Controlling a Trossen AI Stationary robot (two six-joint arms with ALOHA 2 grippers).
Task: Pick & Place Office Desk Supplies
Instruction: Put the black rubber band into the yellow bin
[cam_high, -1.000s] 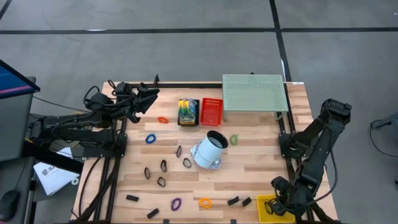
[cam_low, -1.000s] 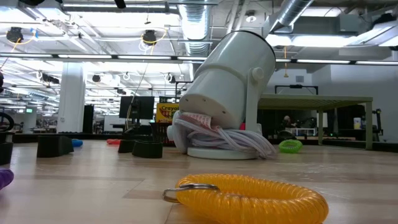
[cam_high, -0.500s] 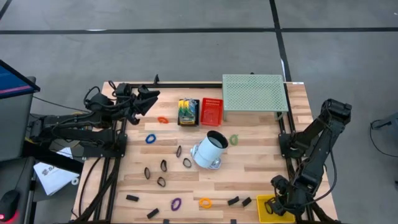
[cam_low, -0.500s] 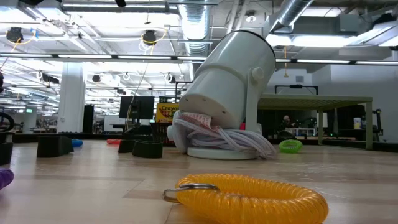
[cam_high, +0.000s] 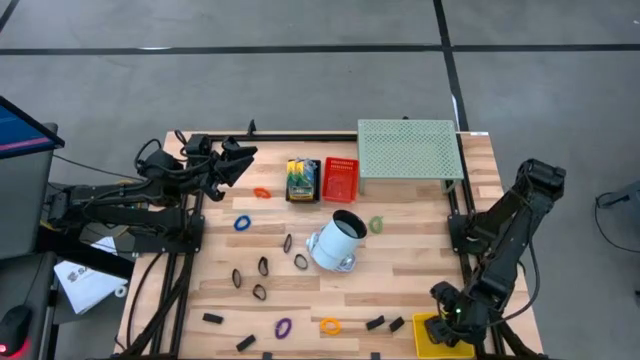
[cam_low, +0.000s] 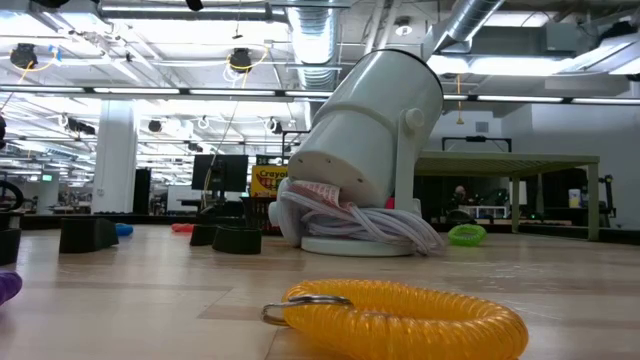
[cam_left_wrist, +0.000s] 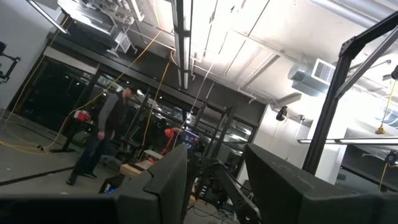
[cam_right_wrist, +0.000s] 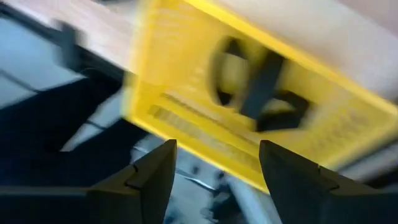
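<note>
My right gripper (cam_high: 447, 318) hangs open at the near right corner, pointing down over a yellow tray (cam_high: 428, 335). In the right wrist view the tray (cam_right_wrist: 186, 112) holds black binder clips (cam_right_wrist: 264, 87), and nothing sits between my fingers. My left gripper (cam_high: 240, 160) waits open at the far left, tipped up toward the room (cam_left_wrist: 217, 186). Loose on the table lie black binder clips (cam_high: 211, 319) (cam_high: 375, 323), rubber rings in orange (cam_high: 262, 192), blue (cam_high: 241, 223), purple (cam_high: 283, 327), green (cam_high: 376, 225) and black (cam_high: 263, 266), and a yellow coil ring (cam_low: 400, 318).
A crayon box (cam_high: 302, 180) and a red basket (cam_high: 340, 178) stand at the far middle beside a green perforated shelf (cam_high: 408, 150). A white tilted cylinder (cam_high: 338, 240) on a base sits mid-table. In the left wrist view, a person stands in the room beyond.
</note>
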